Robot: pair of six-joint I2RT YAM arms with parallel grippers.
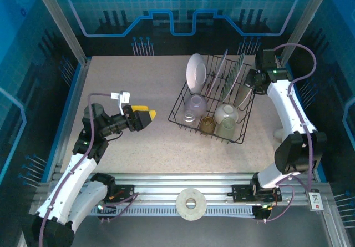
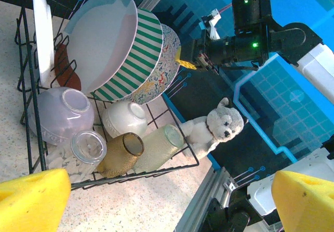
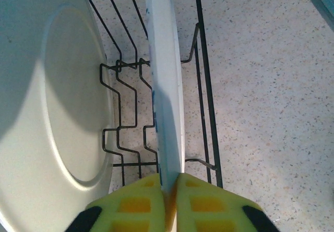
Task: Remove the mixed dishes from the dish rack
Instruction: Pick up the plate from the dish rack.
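Rack (image 1: 172, 119) holds plates (image 2: 104, 39) and cups (image 2: 62, 112); right pincer (image 3: 168, 185) clamps the patterned plate (image 3: 167, 86), left pincer (image 2: 167, 200) gapes.

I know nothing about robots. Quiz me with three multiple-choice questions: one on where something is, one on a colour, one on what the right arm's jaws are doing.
1. Where are the cups? A) on the bare table B) in the dish rack, on its side nearer the arms' bases C) on the metal rail
2. What colour are the bands on the striped plate? A) green B) red C) black
3. What are the right arm's jaws doing? A) standing wide open B) holding a cup C) shut on the rim of a plate
Answers: 1 B, they lie nearer the arms than the upright plates; 2 A, the left wrist view shows green; 3 C, the yellow pads pinch its edge.
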